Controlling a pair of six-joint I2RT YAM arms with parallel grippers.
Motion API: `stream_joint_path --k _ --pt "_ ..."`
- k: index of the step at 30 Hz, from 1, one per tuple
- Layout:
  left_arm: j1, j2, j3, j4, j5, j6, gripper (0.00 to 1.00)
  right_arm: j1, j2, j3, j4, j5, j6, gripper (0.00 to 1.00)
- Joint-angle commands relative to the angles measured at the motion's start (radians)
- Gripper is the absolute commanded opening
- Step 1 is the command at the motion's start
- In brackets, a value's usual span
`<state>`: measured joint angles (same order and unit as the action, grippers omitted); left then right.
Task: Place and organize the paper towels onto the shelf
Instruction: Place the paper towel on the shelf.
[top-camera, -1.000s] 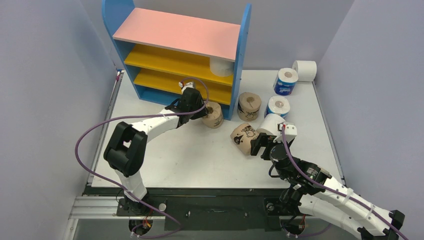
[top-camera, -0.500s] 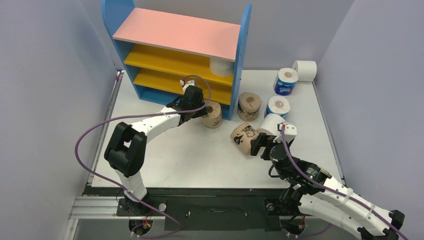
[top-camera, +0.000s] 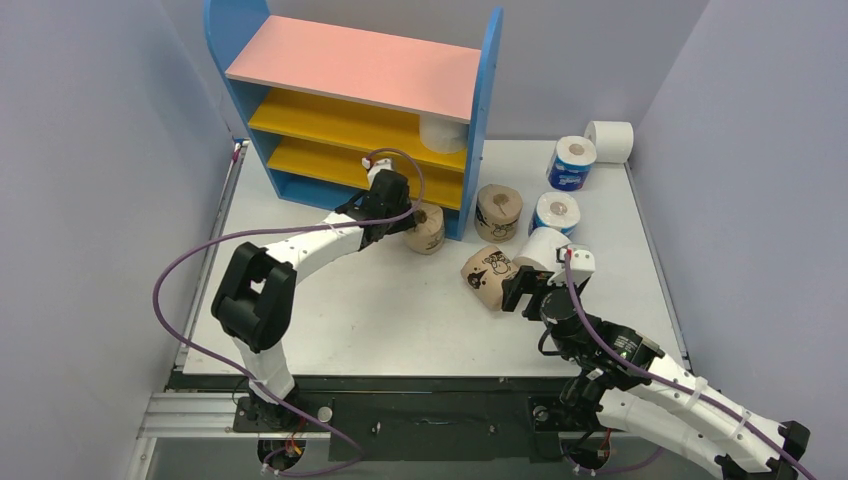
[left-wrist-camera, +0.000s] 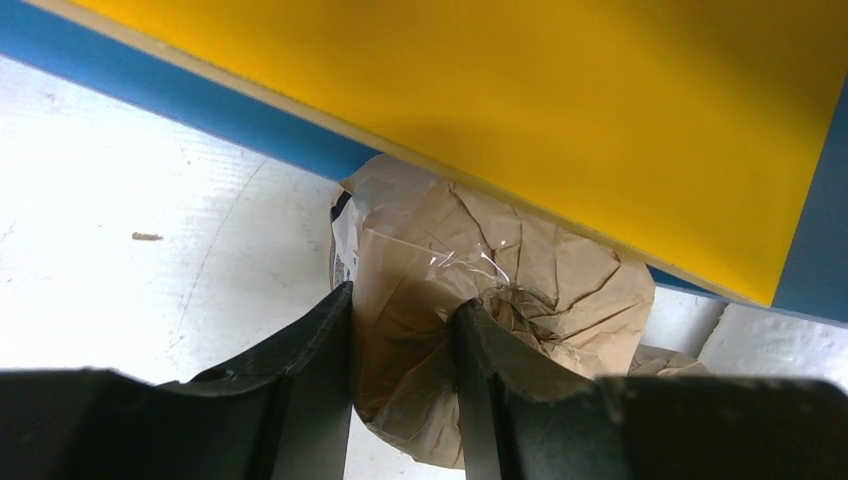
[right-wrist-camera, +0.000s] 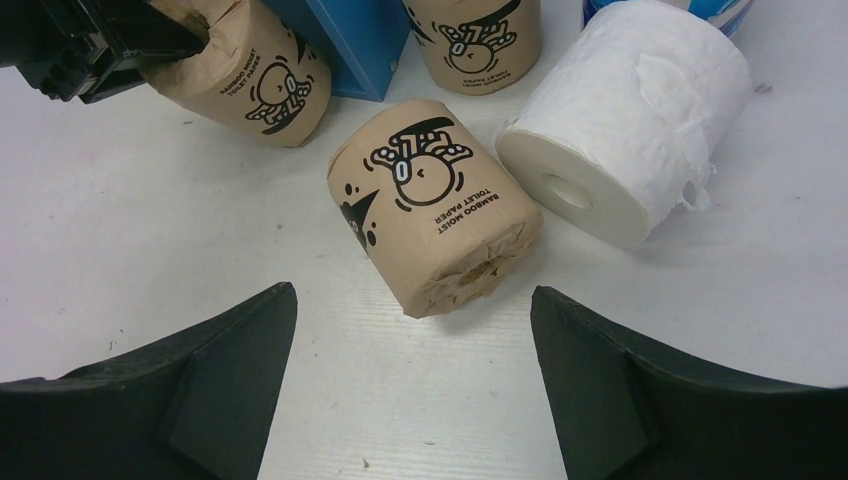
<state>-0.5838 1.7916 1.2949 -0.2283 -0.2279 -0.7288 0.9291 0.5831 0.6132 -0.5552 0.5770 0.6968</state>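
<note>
Here, the left gripper (left-wrist-camera: 402, 305) pinches the crumpled end wall of a tan roll (left-wrist-camera: 520, 270) beside the shelf (top-camera: 480, 110), toward the table's (top-camera: 330, 310) far edge. The right gripper (right-wrist-camera: 412, 300) hangs wide apart. The roll is probably light and crushable, so hold gently.

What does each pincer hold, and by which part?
The left pincer grips a tan roll by its crumpled end, one finger outside, one at the core. The right pincer holds nothing.
</note>
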Motion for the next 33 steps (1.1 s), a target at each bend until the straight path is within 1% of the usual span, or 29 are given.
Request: stream_joint_path --k 1,2,5,9,10,14,16,22,23,24,25,26,29,30,33 --pt "-0.005 -0.003 0.034 0.246 -0.003 -0.024 0.34 -0.001 -0.009 0.003 -0.002 0.030 0.010 0.82" --pt "-0.005 0.000 0.030 0.249 -0.002 -0.025 0.35 -0.001 -0.008 0.004 -0.002 0.030 0.010 0.82" --pt "-0.005 0.002 0.014 0.268 0.003 -0.026 0.43 -0.001 -0.009 0.002 -0.003 0.031 0.008 0.82" --pt "-0.005 -0.008 0.004 0.271 0.007 -0.026 0.55 -0.001 -0.009 0.002 -0.003 0.032 0.007 0.82" --pt "-0.005 -0.012 0.002 0.271 0.007 -0.025 0.59 -0.001 -0.010 0.002 -0.002 0.032 0.007 0.82" --pt "-0.004 -0.048 -0.013 0.267 0.008 -0.022 0.69 -0.001 -0.013 0.001 -0.005 0.031 0.007 0.82" --pt "-0.005 -0.072 -0.025 0.259 0.008 -0.020 0.73 -0.001 -0.017 0.000 -0.004 0.031 0.009 0.82" --pt "-0.005 -0.153 -0.060 0.230 -0.007 -0.012 0.79 -0.002 -0.016 -0.002 0.001 0.027 0.008 0.82" --pt "-0.004 -0.179 -0.069 0.205 -0.010 -0.012 0.80 -0.001 -0.016 -0.002 0.002 0.026 0.008 0.82" --pt "-0.003 -0.193 -0.090 0.201 -0.018 -0.015 0.83 -0.002 -0.017 -0.003 0.003 0.025 0.006 0.82" --pt "-0.003 -0.226 -0.104 0.200 -0.023 -0.016 0.93 -0.001 -0.018 -0.003 0.004 0.025 0.006 0.82" --pt "-0.002 -0.243 -0.132 0.206 -0.037 -0.016 0.98 -0.001 -0.019 -0.004 0.004 0.026 0.006 0.82" --pt "0.007 -0.328 -0.185 0.212 -0.047 -0.008 0.97 -0.001 -0.021 -0.006 0.007 0.023 0.004 0.82" --pt "0.010 -0.360 -0.211 0.213 -0.036 0.015 0.96 -0.001 -0.021 -0.007 0.006 0.024 0.002 0.82" --pt "0.011 -0.406 -0.281 0.283 -0.003 0.067 0.96 -0.001 -0.026 -0.011 0.008 0.026 0.000 0.82"
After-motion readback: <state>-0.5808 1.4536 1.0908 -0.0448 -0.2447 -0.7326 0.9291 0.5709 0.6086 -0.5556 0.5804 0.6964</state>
